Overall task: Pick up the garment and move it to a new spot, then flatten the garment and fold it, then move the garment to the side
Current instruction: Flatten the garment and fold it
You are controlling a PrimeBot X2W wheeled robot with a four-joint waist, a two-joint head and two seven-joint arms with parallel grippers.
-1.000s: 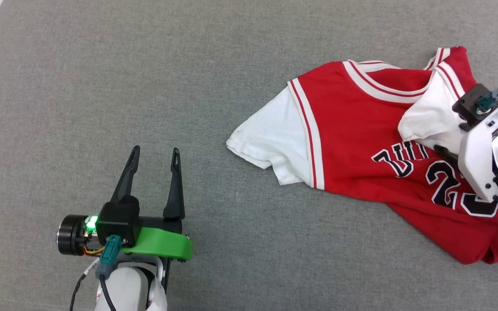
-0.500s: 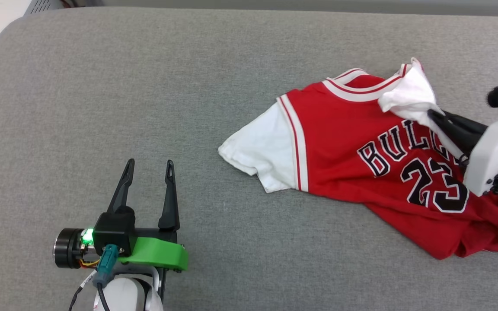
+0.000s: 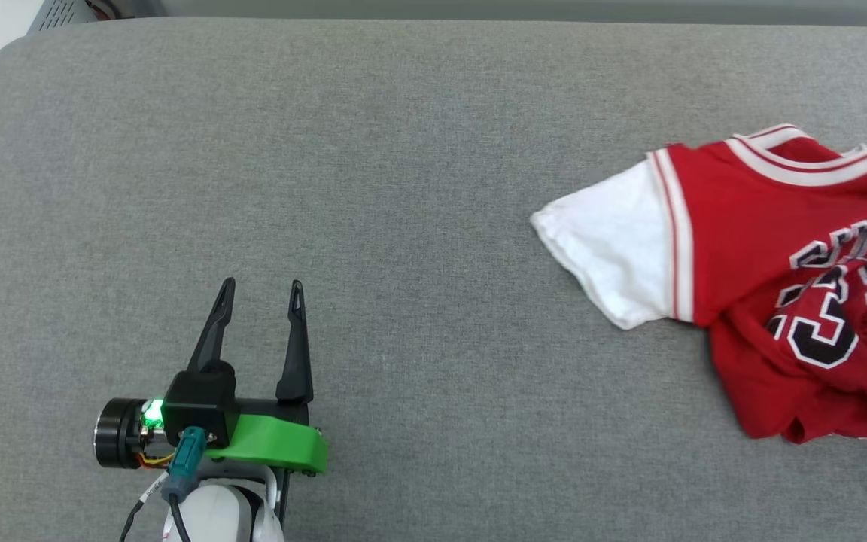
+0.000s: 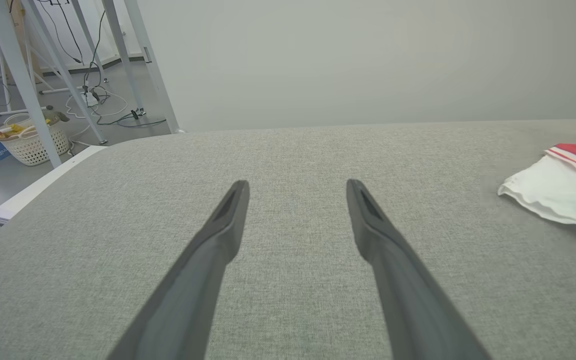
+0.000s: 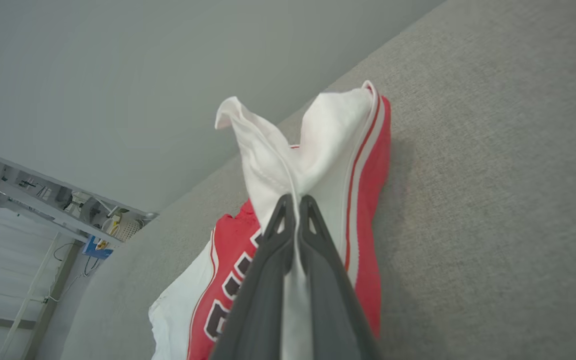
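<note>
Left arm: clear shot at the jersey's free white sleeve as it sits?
Probably yes. The left gripper is open, and nothing stands on the gray surface between it and the white sleeve; whether the arm stretches that far is unclear.

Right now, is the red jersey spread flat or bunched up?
Bunched up: the garment lies rumpled, its lettering creased, and the right gripper is shut on a raised white part.
</note>
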